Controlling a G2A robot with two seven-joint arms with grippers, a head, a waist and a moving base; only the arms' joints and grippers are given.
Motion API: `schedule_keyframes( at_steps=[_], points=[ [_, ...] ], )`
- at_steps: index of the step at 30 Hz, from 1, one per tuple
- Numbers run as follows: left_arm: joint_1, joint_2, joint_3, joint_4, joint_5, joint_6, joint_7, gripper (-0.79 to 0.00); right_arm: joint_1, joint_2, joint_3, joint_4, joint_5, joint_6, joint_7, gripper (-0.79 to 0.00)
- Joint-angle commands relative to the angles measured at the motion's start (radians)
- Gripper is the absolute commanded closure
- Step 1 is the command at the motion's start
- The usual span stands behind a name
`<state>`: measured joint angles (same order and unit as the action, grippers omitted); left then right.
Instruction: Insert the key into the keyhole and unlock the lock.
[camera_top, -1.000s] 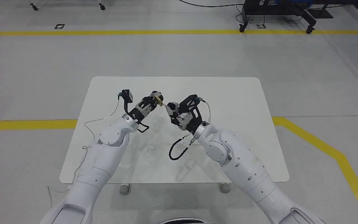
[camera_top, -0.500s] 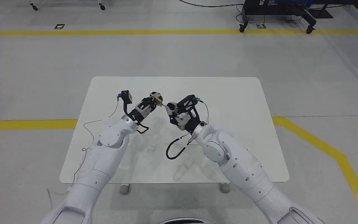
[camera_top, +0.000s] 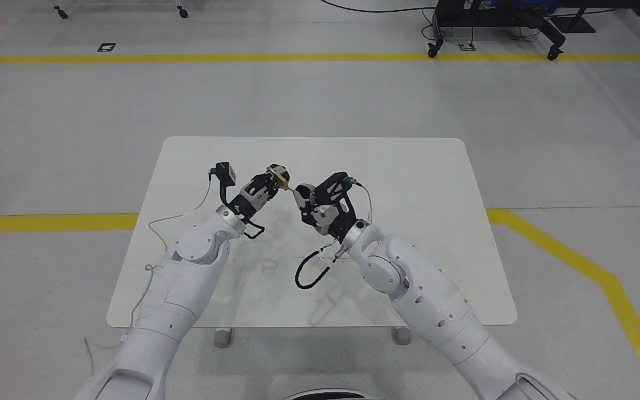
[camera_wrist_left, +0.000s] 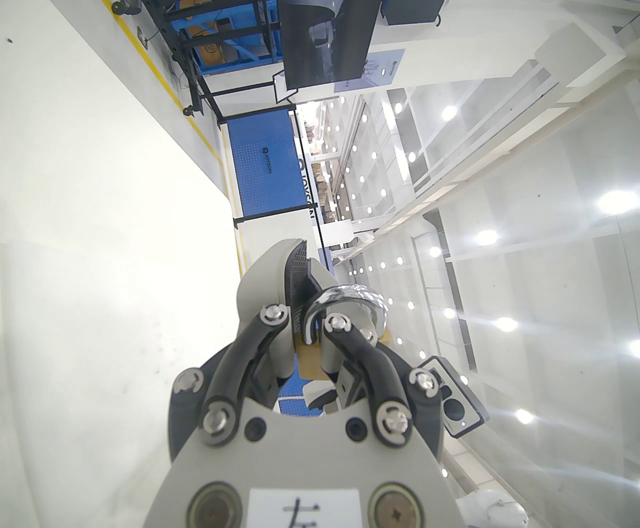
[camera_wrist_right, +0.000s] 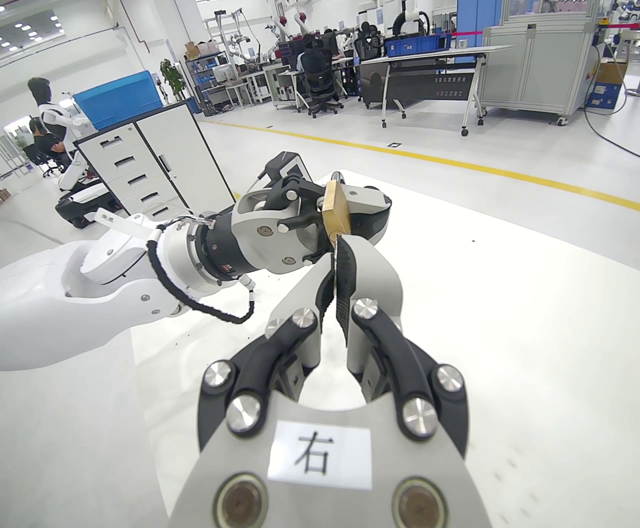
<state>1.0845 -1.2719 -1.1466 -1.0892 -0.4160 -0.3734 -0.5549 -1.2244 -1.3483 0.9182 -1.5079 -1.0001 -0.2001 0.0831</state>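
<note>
The key I cannot make out: my right fingers (camera_wrist_right: 345, 260) are pressed together pad to pad, and their tips stop just short of the underside of the lock (camera_wrist_right: 334, 212), so the pads cover whatever lies between them, along with the keyhole face. From my right wrist the brass body shows edge-on, with just a sliver of the shackle behind it. From my left wrist most of that body is hidden behind my own finger links; only the steel shackle arches clear over one finger, short of the tips, closed into the body as far as I can tell. From above, the lock is a small brass speck and its gap to my right fingertips is too small to read. My left fingers (camera_wrist_left: 295, 272) are clamped on the lock's flat sides, holding it off the bench (camera_top: 420, 170), a little toward 10 o'clock from the bench's middle. My left arm comes in from about 7 o'clock, its wrist raised and the fingers pointing toward 2 o'clock. My right arm comes in from about 5 o'clock, its fingers aimed toward 10 o'clock, so the two sets of tips come almost nose to nose at the lock above the white surface.
</note>
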Motion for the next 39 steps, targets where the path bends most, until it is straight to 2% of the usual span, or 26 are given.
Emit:
schedule_keyframes(
  at_steps=[1,29,39],
  points=[
    [-0.001,-0.001,-0.001,0.002,-0.002,0.002,-0.001,0.0,0.002,-0.001,-0.002,0.001,0.0,0.001,0.003,0.0],
    [-0.033,-0.017,-0.003,0.053,-0.034,0.011,-0.045,0.0,0.039,-0.031,-0.032,0.043,-0.049,0.071,-0.028,0.0],
    [-0.047,-0.026,-0.006,0.08,-0.126,0.068,-0.103,0.0,0.037,-0.041,-0.039,0.047,-0.086,0.102,-0.07,0.0]
  ],
)
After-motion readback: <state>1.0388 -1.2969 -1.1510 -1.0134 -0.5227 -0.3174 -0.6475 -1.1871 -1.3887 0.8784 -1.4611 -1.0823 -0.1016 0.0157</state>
